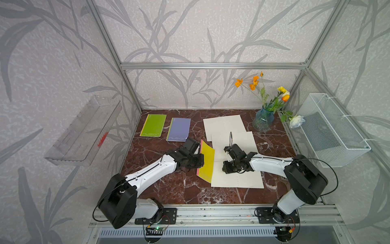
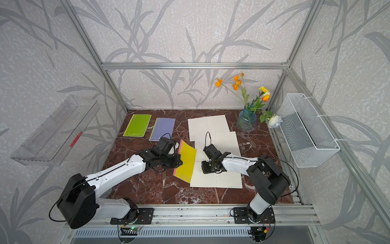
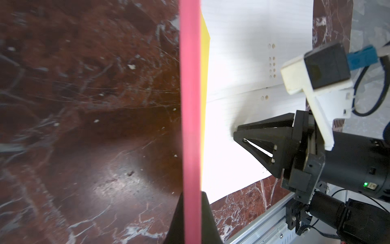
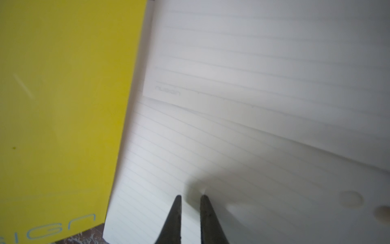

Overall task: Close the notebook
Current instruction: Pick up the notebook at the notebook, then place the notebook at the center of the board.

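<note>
Top views, notebook: a yellow notebook (image 1: 236, 169) is held tilted up off the dark red marble worktop (image 1: 168, 190), white lined pages lying flat beside it.
Top views, left pincer: the left pincer (image 1: 199, 157) sits at the pink spine edge of the raised notebook, closed on it; the white pages lie beyond the cover from it.
Top views, right pincer: the right pincer (image 2: 205, 166) rests over the white page, just beside the cover's outer face.
Top views, surroundings: more white pages lie behind the right pincer; a green notebook (image 1: 153, 125) and a purple notebook (image 1: 179, 129) lie closed behind the left pincer; a blue vase of flowers (image 1: 262, 119) stands in the far corner.
Left wrist view: the cover's pink edge (image 3: 191, 105) runs straight out from between the closed fingers (image 3: 207, 215), yellow showing beside it; the right pincer faces it across the white page.
Right wrist view: two dark fingertips (image 4: 178, 211) stand a narrow gap apart, holding nothing, on or just over the lined page (image 4: 232, 147); the yellow cover rises beside them.
</note>
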